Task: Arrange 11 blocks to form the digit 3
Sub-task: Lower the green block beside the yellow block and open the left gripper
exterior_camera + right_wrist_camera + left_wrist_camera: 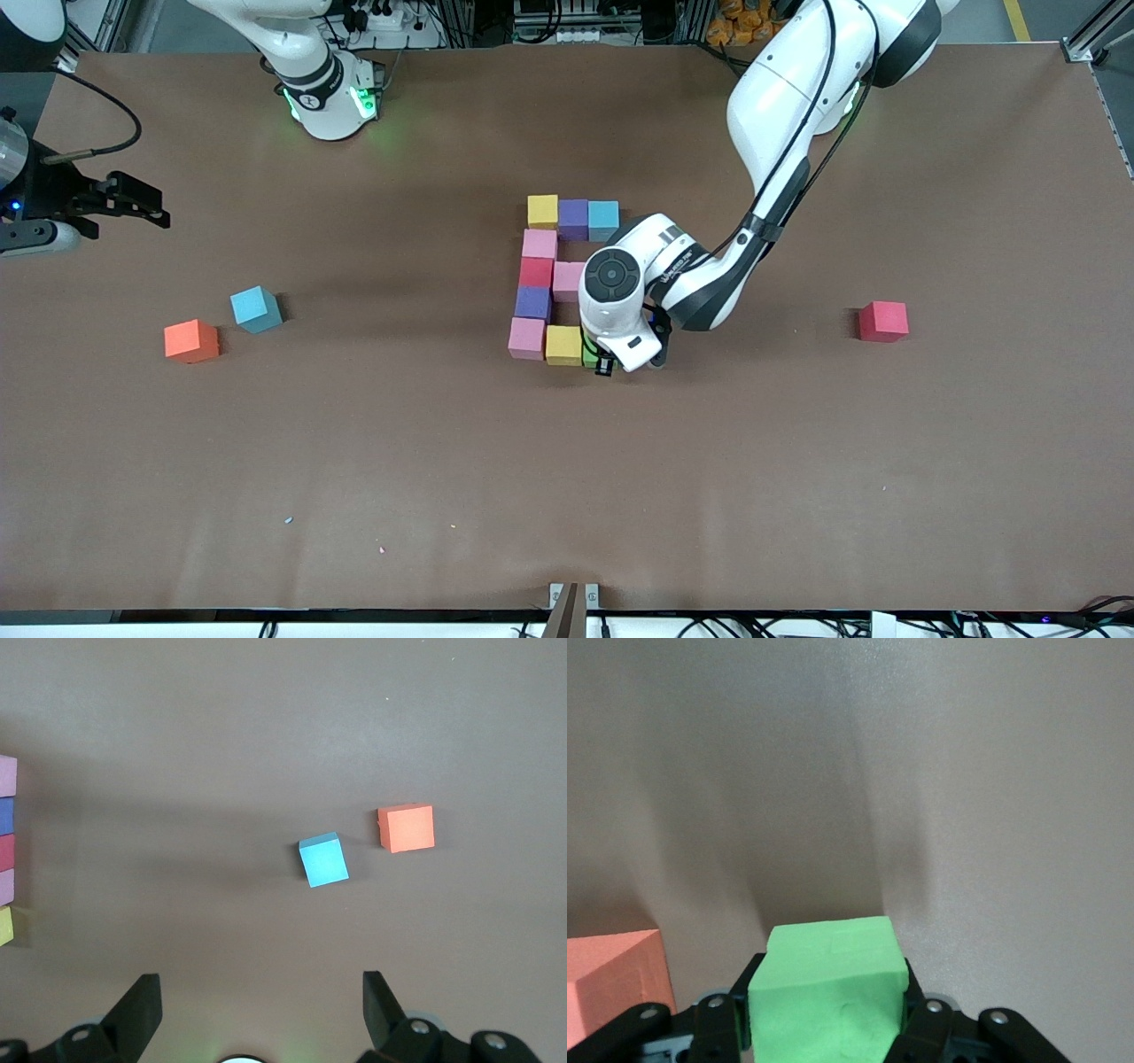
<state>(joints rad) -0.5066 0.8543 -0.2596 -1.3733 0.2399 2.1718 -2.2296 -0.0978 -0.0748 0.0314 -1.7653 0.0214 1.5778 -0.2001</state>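
Nearest the front camera, the figure's bottom row: pink block (526, 338), yellow block (563, 345), then green block (589, 352) pinched in the left gripper (604, 361), jaws pressed on its sides. Left arm bent down over mid-counter (797, 461), hiding part of the figure. Right gripper (257, 1010) waiting with jaws spread, above a loose blue block (323, 859) and orange block (407, 827). Lone red block (882, 321) toward the left arm's end.

The table (797, 496) is plain brown. Joined cubes: yellow (542, 211), purple (573, 218), blue (603, 220), pink (539, 243), red (536, 271), pink (567, 281), purple (533, 303), pink (527, 338), yellow (563, 346), green (828, 997). Loose cubes: orange (191, 341), blue (256, 309), red (882, 321). All cubes are plain.
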